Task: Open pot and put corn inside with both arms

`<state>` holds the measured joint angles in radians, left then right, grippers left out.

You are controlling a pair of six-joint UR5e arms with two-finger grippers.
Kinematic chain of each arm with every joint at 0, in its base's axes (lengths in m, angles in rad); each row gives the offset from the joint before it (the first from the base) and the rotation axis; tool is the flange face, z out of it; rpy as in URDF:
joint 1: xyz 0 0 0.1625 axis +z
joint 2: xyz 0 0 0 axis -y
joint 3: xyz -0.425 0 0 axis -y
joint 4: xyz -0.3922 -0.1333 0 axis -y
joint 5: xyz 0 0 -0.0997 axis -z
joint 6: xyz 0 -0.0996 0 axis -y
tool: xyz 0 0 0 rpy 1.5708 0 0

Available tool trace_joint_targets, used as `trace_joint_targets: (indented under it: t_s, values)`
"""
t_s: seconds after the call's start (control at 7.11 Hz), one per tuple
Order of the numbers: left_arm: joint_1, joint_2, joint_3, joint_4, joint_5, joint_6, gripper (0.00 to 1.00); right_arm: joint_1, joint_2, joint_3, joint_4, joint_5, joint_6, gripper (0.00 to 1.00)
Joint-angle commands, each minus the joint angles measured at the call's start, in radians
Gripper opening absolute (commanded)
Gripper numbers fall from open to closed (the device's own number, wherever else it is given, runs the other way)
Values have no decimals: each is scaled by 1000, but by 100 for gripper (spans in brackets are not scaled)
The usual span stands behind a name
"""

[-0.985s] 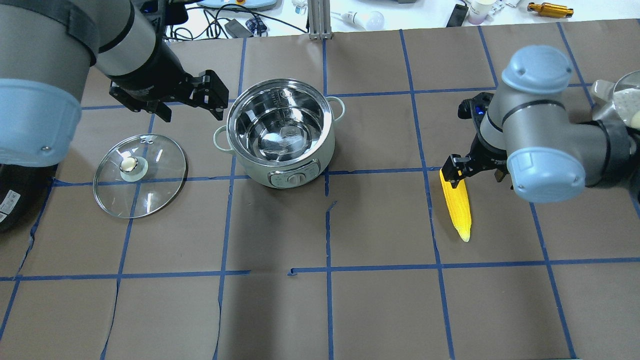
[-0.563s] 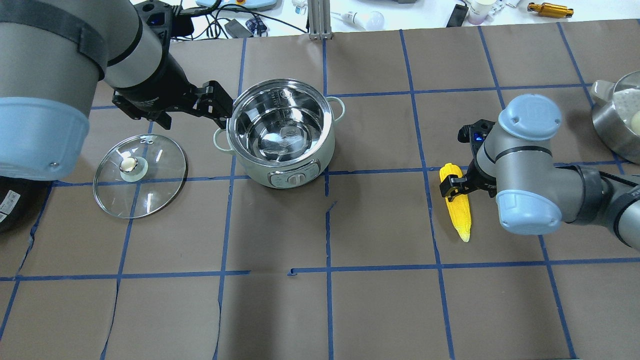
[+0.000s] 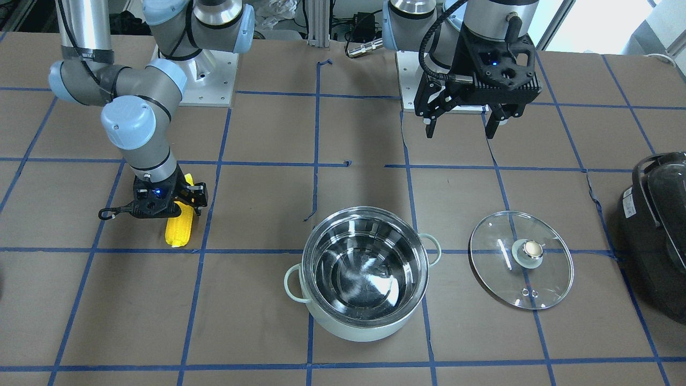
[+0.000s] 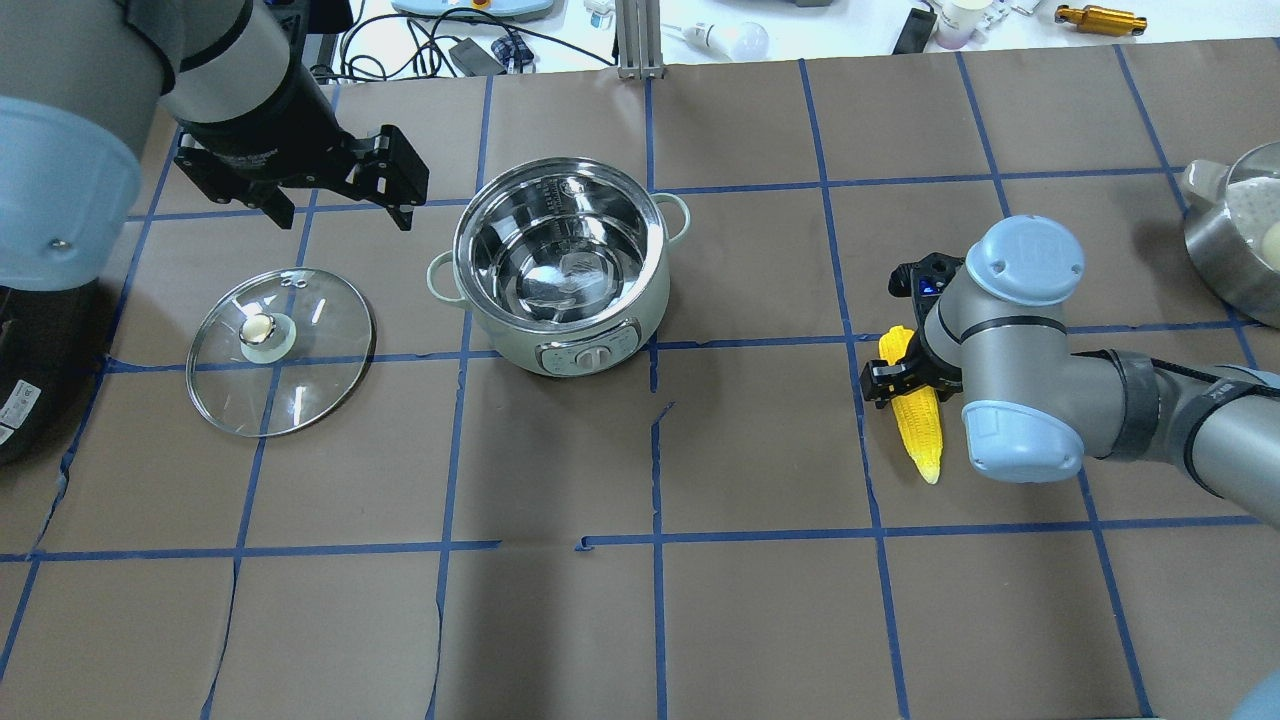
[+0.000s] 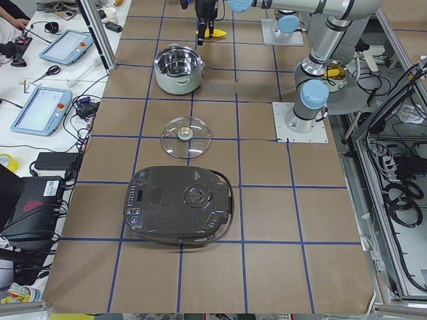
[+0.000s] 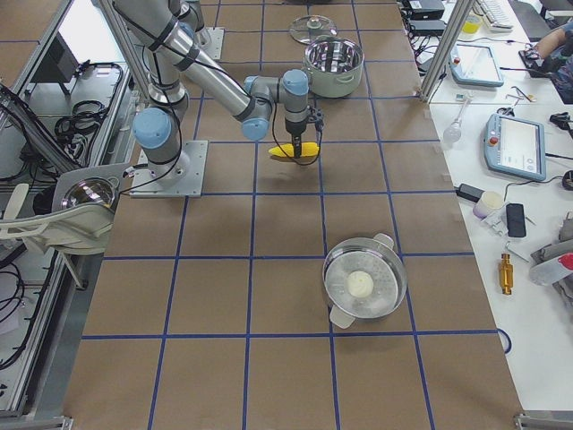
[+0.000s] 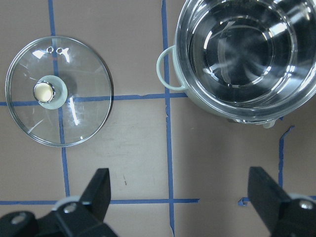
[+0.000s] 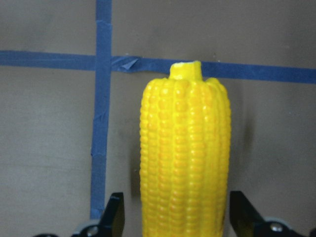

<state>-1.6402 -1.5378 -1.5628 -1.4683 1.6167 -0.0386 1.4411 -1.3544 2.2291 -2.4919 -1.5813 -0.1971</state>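
Note:
The mint-green pot [image 4: 560, 270] stands open, its steel inside empty; it also shows in the front view [image 3: 364, 273]. Its glass lid [image 4: 280, 350] lies flat on the table to the pot's left. The yellow corn [image 4: 920, 425] lies on the table at the right. My right gripper [image 8: 177, 222] is open and low over the corn's thick end [image 8: 185, 148], one finger [image 8: 114, 217] on each side of it. My left gripper [image 4: 340, 218] is open and empty, raised above the table beyond the lid and left of the pot [image 7: 232, 54].
A large black appliance [image 3: 656, 230] sits at the table's end on my left. A steel pot with a white ball in it [image 4: 1240, 230] sits at the right edge. Cables and small items lie beyond the far table edge.
My right gripper has come down along the corn's thick end and now straddles it. My left gripper drifted slightly to the left, still open.

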Motion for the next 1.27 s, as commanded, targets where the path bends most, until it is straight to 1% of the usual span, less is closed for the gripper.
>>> trace_joint_targets:
  t_s: [0.0,0.14,0.28,0.42,0.56,0.7,0.84,0.99,1.13]
  values:
    - [9,-30,59,-23,-49,-6,100,1,1,4,-5,-12,-8,0]
    - [19,-54,116,-59,-52,-6,100,1,-8,-6,-8,-16,-1,0]
    - [37,-80,166,-104,-55,-4,100,4,-11,-46,7,-20,4,0]
    - [42,-84,170,-113,-57,0,100,45,-14,-119,54,-31,30,0]
    - [40,-71,147,-115,-55,6,100,127,-9,-241,158,-32,100,0]
    - [42,-53,110,-106,-60,6,100,192,1,-387,297,-29,169,0]
    - [46,-50,106,-104,-60,6,100,243,27,-514,391,-13,273,0]
    - [48,-50,107,-104,-60,6,100,339,88,-651,437,-14,372,0]
    - [48,-50,107,-104,-60,6,100,429,153,-763,470,-11,489,0]
